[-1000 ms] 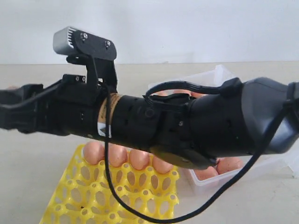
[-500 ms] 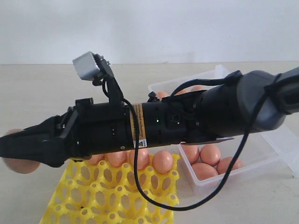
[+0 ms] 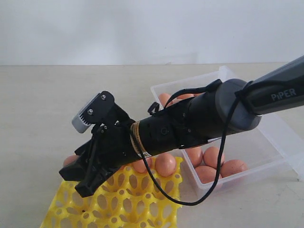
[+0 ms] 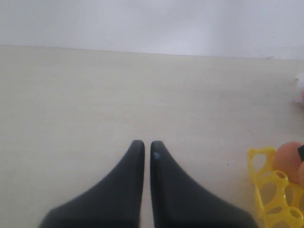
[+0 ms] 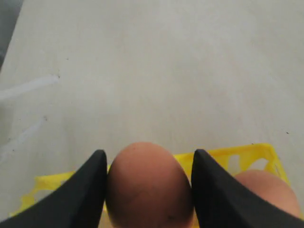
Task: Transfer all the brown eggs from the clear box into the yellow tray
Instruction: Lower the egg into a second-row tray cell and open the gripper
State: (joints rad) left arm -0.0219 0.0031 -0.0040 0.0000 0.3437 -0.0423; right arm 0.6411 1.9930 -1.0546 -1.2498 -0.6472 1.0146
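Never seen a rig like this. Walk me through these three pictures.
This is a robot with two arms, each ending in a two-fingered gripper. The wide picture comes from a camera off the arms; the other two come from cameras on the wrists, looking along the fingers. On the table lie a yellow tray, with a few brown eggs, and a clear box holding more. The right gripper holds one egg at the tray's edge. The left gripper is shut and empty.
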